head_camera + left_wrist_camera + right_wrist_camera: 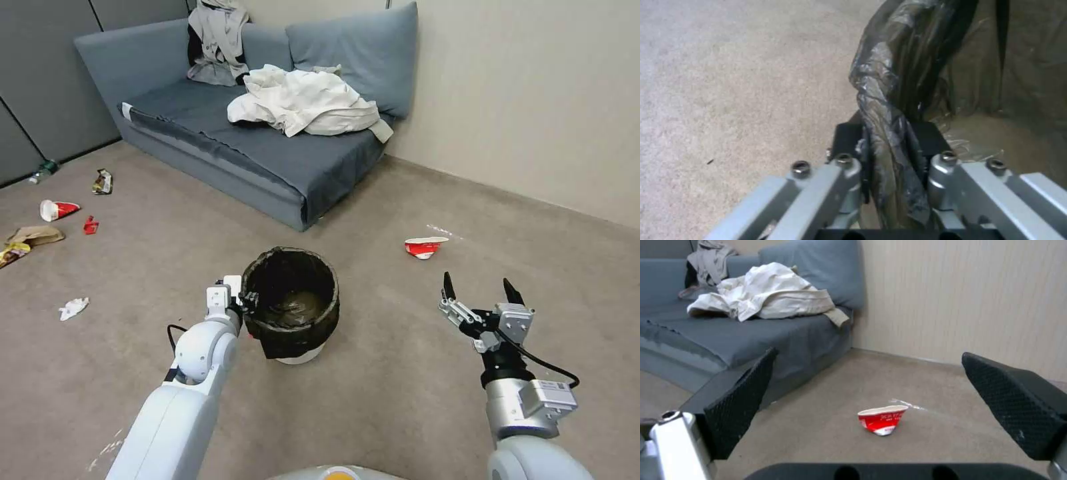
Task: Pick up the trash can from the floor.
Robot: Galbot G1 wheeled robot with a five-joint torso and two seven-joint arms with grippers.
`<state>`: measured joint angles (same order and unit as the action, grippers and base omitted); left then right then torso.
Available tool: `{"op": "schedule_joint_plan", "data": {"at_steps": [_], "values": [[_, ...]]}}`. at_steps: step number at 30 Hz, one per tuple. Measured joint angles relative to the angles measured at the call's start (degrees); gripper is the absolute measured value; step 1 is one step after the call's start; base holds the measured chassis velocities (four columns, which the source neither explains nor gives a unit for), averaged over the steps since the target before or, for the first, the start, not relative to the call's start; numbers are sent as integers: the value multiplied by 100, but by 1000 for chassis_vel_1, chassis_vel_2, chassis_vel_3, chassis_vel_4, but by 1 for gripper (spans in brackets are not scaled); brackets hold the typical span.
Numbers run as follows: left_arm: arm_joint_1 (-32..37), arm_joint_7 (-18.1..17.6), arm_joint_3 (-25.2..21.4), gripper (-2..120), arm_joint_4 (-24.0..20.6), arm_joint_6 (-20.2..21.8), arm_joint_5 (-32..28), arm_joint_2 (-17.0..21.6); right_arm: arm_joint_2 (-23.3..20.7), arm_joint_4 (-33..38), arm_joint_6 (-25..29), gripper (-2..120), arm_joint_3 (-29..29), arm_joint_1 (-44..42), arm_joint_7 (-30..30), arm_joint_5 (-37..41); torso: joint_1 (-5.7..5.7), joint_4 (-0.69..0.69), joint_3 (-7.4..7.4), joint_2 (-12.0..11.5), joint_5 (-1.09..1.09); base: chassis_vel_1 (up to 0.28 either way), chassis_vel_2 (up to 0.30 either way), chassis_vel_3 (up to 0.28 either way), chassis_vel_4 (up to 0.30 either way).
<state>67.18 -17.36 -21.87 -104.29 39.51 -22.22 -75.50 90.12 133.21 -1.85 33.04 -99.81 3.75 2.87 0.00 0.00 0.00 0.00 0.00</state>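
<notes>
Left gripper clamped on the rim of the trash can, on the side nearest the left arm; one black pad outside the wall, the other inside, bag liner bunched between them. Jaws narrow, closed down to the thickness of rim plus plastic. Trash can upright, its white base showing below the folded-over bag, seemingly resting on the floor or barely clear of it; cannot tell which from these views.

Risks, as judged from this grip: hold placed on one side of the rim only, so likely tilting of the can away from the pinch once its weight hangs free; slippery liner between pads and plastic, so possible sliding of the bag off the rim, or of the rim out of the pads; thin wall apt to flex under a hard squeeze.

Right gripper off to the can's right, well apart from it, held above the carpet with fingers spread wide, holding and touching nothing.

Beyond the can, toward the wall: crumpled red-and-white paper cup lying on the carpet. Farther behind the can: grey sofa bearing a heap of pale cloth. Scattered litter far to the can's left.
</notes>
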Motion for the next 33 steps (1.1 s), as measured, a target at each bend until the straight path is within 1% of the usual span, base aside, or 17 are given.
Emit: {"op": "schedule_joint_plan", "data": {"at_steps": [1,9,10,11,13,15,18,19,20,21,22,23,24,27,28,31,33], "values": [[8,-9,-5,9,-30,-11,-10,-10,0,15,0,100,-1,-2,0,0,0,0,0,0,0,0,0,0,0],[40,-29,-33,7,-119,-183,-76,-32,1,46,0,100,-1,-7,0,0,0,0,0,0,0,0,0,0,0],[66,-32,-40,7,-151,-291,-97,-29,4,56,0,100,-1,-12,0,0,0,0,0,0,0,0,0,0,0],[66,-32,-40,7,-151,-291,-97,-29,4,56,0,100,-1,-12,0,0,0,0,0,0,0,0,0,0,0],[159,1,-70,7,-282,-627,-196,14,5,80,0,100,1,-17,0,0,0,0,0,0,1,0,0,0,0],[180,19,-77,7,-306,-682,-207,24,5,84,0,100,2,-17,0,0,0,0,0,0,1,0,0,0,0],[419,303,-189,7,-607,-1106,-293,132,6,118,0,100,6,-20,6,0,0,1,0,0,1,0,0,0,0],[419,303,-189,7,-607,-1106,-293,132,6,118,0,100,6,-20,6,0,0,1,0,0,1,0,0,0,0],[500,397,-224,7,-707,-1217,-341,170,6,126,0,100,6,-21,8,0,0,1,0,0,-1,0,0,0,0],[606,531,-275,7,-836,-1328,-394,217,9,135,-1,100,3,-21,10,-1,0,1,0,0,0,0,0,0,0],[840,742,-386,7,-1112,-1466,-477,300,18,146,-5,100,-8,-20,13,-3,0,1,0,0,0,0,0,0,0],[840,742,-386,7,-1112,-1466,-477,300,18,146,-5,100,-8,-20,13,-3,0,1,0,0,0,0,0,0,0],[1000,884,-468,7,-1294,-1540,-508,335,30,152,-5,100,-16,-19,16,-6,0,-1,0,0,0,0,0,0,0],[1434,1118,-645,7,-1849,-1698,-598,427,42,184,-7,100,-24,-35,31,-11,0,0,0,0,1,0,0,0,0],[1434,1118,-645,7,-1849,-1698,-598,427,42,184,-7,100,-24,-35,31,-11,0,0,0,0,1,0,0,0,0],[1752,1292,-700,7,-2292,-1768,-651,479,52,209,-2,100,-23,-60,50,-13,0,0,0,0,1,0,0,0,0],[1810,1332,-703,7,-2360,-1790,-652,487,55,218,1,100,-22,-67,58,-14,0,0,0,0,2,0,0,0,0]]}}
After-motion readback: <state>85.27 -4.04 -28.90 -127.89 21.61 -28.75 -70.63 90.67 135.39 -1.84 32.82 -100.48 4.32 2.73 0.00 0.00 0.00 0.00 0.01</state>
